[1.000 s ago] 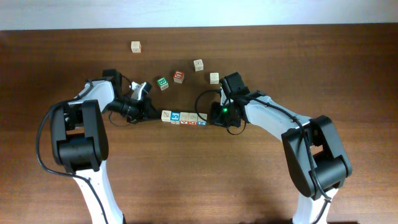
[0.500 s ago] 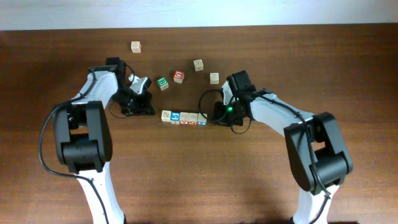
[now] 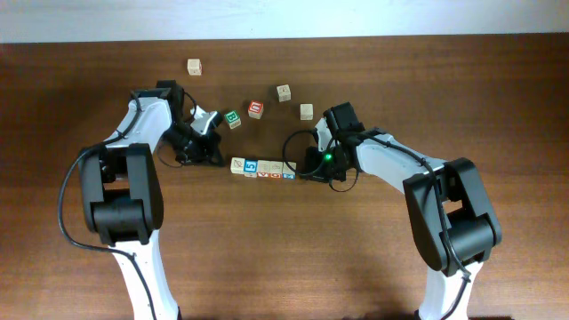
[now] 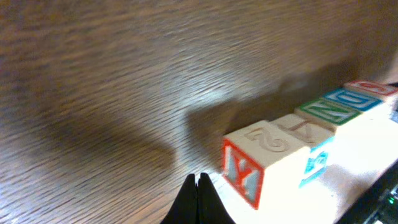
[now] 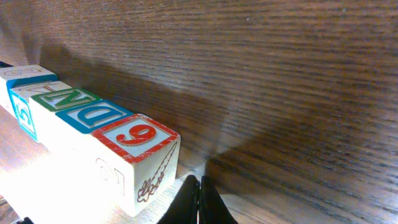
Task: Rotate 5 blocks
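The blocks lie in a straight row (image 3: 264,167) in mid-table, touching side to side. In the left wrist view the nearest block (image 4: 258,163) shows a red letter on its side. My left gripper (image 4: 199,185) is shut and empty just short of it, at the row's left end (image 3: 217,160). In the right wrist view the end block (image 5: 134,140) has a red 9 on top, followed by a blue D block (image 5: 96,116) and a green N block (image 5: 65,99). My right gripper (image 5: 199,186) is shut and empty beside that block, at the row's right end (image 3: 304,172).
Loose cubes lie behind the row: a green-lettered one (image 3: 233,118), a red one (image 3: 256,108), two pale ones (image 3: 284,92) (image 3: 306,111), and another far left (image 3: 194,67). Both arms' elbows flank the row.
My left arm has barely moved and twisted a little, its shut fingertips staying just short of the row's left end. The right arm has barely shifted. The row has not moved.
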Motion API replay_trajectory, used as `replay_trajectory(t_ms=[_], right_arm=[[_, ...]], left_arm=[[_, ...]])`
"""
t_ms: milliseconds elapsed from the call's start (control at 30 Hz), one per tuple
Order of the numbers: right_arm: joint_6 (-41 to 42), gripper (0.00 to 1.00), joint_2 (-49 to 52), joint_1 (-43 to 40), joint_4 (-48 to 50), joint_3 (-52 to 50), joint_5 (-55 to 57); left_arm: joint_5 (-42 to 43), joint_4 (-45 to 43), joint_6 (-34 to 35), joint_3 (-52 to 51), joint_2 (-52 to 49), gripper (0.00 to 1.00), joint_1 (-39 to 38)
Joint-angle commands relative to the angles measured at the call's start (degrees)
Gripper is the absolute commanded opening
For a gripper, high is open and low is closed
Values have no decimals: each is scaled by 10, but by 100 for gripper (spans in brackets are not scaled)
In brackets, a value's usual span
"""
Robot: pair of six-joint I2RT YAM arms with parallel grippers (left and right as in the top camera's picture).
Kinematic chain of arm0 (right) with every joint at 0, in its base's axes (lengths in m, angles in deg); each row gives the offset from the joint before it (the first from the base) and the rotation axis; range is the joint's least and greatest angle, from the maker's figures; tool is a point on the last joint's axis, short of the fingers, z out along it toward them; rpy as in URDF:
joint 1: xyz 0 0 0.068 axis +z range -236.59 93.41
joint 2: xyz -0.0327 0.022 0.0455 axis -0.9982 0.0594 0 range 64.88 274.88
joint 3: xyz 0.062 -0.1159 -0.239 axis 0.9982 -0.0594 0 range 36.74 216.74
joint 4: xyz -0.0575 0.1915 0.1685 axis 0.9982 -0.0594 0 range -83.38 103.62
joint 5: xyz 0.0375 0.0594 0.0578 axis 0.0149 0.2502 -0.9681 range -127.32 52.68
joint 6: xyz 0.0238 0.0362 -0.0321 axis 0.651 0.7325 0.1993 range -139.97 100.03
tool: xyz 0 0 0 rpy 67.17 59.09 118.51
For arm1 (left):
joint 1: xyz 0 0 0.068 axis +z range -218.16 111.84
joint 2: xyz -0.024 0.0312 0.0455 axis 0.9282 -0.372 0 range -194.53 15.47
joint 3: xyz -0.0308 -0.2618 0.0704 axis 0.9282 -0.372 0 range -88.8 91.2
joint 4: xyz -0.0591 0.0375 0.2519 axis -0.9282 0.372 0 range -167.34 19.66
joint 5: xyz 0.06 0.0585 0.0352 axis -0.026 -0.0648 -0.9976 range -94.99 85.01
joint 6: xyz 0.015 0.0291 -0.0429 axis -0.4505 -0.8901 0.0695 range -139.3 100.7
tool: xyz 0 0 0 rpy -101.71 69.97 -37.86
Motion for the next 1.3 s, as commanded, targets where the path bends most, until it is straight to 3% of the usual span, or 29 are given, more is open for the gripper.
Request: replay_trajectory(t_ms=[0, 533, 1133, 1267], right_arm=[[-6, 5, 6, 2, 1, 4, -5], [-6, 4, 6, 2, 1, 4, -5], [-6, 4, 7, 0, 3, 4, -12], [-8, 4, 7, -30, 6, 4, -62]], left_arm=[[37, 3, -28, 13, 10, 0, -1], [56, 10, -30, 13, 21, 0, -47], [79, 5, -30, 14, 46, 0, -48], [80, 7, -30, 14, 46, 0, -48]])
